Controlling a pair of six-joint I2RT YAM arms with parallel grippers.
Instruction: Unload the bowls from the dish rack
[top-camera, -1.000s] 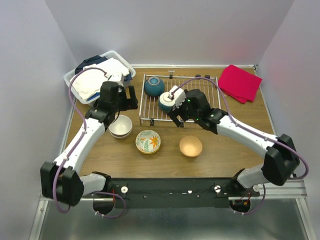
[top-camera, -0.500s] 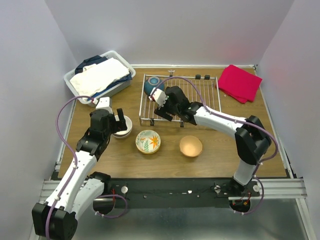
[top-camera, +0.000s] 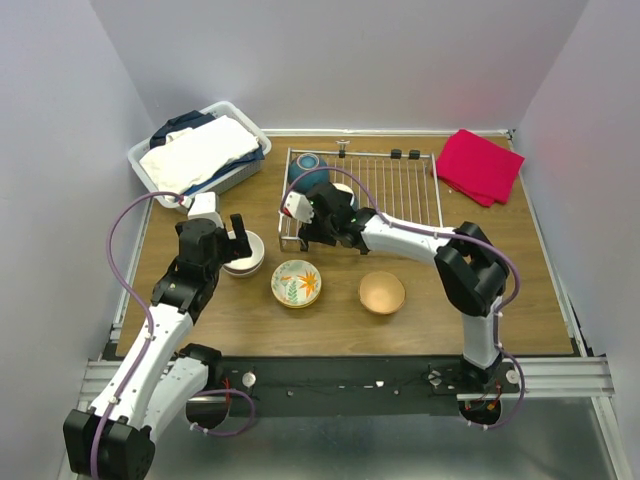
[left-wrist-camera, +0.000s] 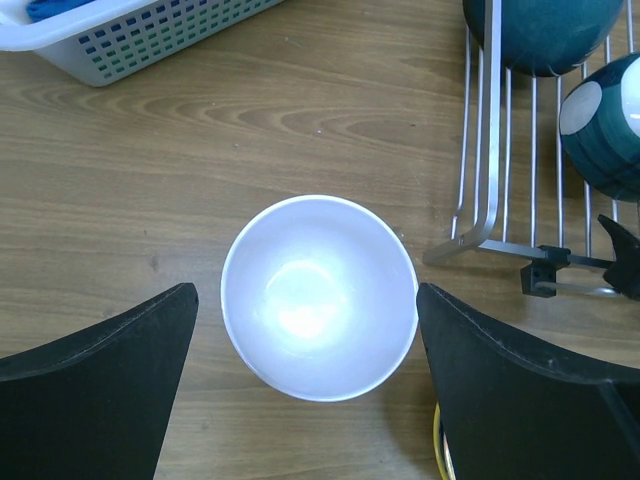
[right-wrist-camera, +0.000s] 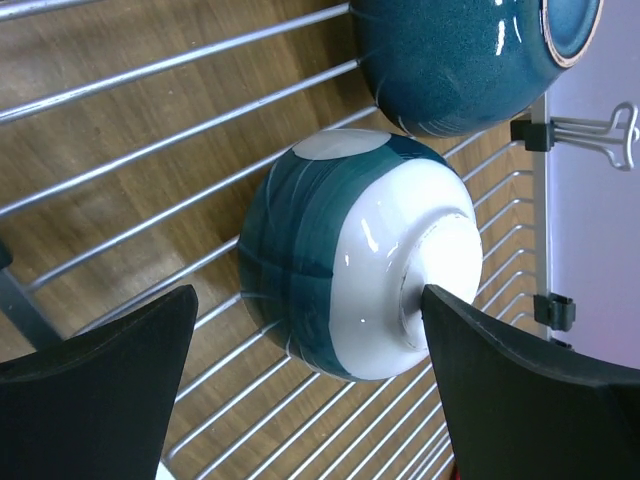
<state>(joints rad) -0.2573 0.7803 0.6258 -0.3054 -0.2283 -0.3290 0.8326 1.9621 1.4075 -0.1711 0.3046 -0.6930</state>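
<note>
Two-arm workspace seen from above and from both wrist cameras. The dish rack (top-camera: 405, 195), a flat silver wire grid, lies at the far centre of the wooden table (top-camera: 480, 290) and holds two bowls in its left part. A solid teal bowl (right-wrist-camera: 450, 60) sits at the far left corner. A teal-and-white bowl (right-wrist-camera: 340, 240) sits just nearer, with its white foot ring in view rather than its mouth. The right gripper (right-wrist-camera: 308, 300) hangs over the rack's left part with its jaws spread wide, one dark finger on each side of the teal-and-white bowl. It grasps nothing, and whether the finger beside the foot ring touches the bowl cannot be told. Three bowls stand upright on the table, off the rack. A white bowl (left-wrist-camera: 318, 330) is just beside the rack's near left corner, a floral bowl (top-camera: 297, 282) is near the table's centre, and a beige bowl (top-camera: 382, 292) is to the right of it. The left gripper (left-wrist-camera: 305, 292) is poised above the white bowl, its jaws fully parted and apart from the rim on both sides, so the bowl lies released. Black clips (top-camera: 404, 153) sit on the rack's far rim. A white plastic basket (top-camera: 140, 160) of folded laundry occupies the far left corner of the table. A red cloth (top-camera: 480, 165) lies at the far right, well apart from the rack.
</note>
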